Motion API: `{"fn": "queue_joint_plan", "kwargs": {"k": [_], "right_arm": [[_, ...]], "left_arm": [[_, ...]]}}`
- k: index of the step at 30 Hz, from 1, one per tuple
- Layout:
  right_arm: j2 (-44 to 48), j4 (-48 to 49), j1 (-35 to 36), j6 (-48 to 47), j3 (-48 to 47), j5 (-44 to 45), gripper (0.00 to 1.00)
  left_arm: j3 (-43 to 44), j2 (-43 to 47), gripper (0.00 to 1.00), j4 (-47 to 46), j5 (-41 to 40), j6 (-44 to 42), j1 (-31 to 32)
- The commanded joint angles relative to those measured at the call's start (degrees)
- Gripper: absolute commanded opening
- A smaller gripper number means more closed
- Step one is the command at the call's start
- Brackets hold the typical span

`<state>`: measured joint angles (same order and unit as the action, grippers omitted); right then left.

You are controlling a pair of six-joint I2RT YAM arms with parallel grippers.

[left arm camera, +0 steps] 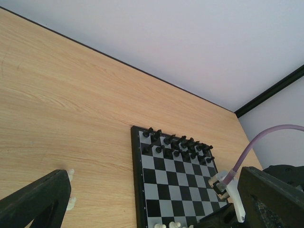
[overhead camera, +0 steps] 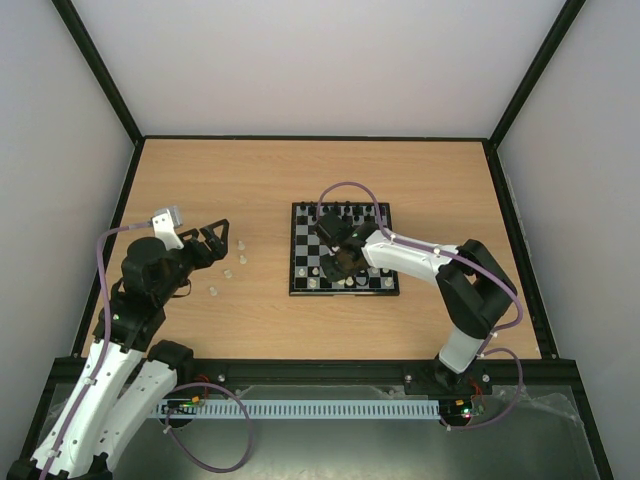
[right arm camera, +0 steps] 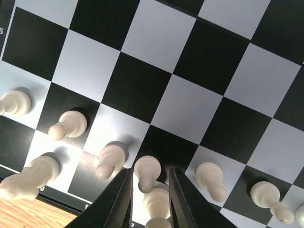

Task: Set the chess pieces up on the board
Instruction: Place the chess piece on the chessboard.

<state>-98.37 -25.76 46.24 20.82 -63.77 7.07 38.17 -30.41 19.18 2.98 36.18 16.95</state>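
The board [overhead camera: 300,250] lies in the middle of the table; it also shows in the left wrist view [left arm camera: 156,190]. My right gripper [overhead camera: 335,262] hangs low over its near rows. In the right wrist view the right gripper [right arm camera: 150,172] stands narrowly open around a white pawn [right arm camera: 148,167] that stands on a black square, with a small gap on each side. More white pieces [right arm camera: 66,124] stand on the squares beside it. Loose white pieces [overhead camera: 228,272] lie on the table left of the board. My left gripper [overhead camera: 213,243] is wide open and empty above them.
Black chessmen [overhead camera: 345,212] fill the board's two far rows and also show in the left wrist view [left arm camera: 180,145]. Two loose white pieces [left arm camera: 70,190] lie by my left finger [left arm camera: 38,202]. Black-framed walls enclose the wooden table [overhead camera: 200,180].
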Motion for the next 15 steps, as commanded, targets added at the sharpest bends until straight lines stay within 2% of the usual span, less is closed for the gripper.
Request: {"fn": "queue_joint_plan", "kwargs": {"k": [1, 5, 15], "right_arm": [[1.5, -2.0, -0.1, 0.0, -0.3, 1.9, 0.24], [3.4, -2.8, 0.0, 0.2, -1.1, 2.8, 0.3], [8.2, -4.5, -0.1, 1.1, 0.7, 1.5, 0.3]], "left_arm": [[-1.0, 0.0, 1.0, -0.3, 0.4, 0.0, -0.3], [-0.8, -0.1, 1.0, -0.4, 0.4, 0.0, -0.3], [-0.6, -0.6, 0.99, -0.7, 0.6, -0.1, -0.3]]}}
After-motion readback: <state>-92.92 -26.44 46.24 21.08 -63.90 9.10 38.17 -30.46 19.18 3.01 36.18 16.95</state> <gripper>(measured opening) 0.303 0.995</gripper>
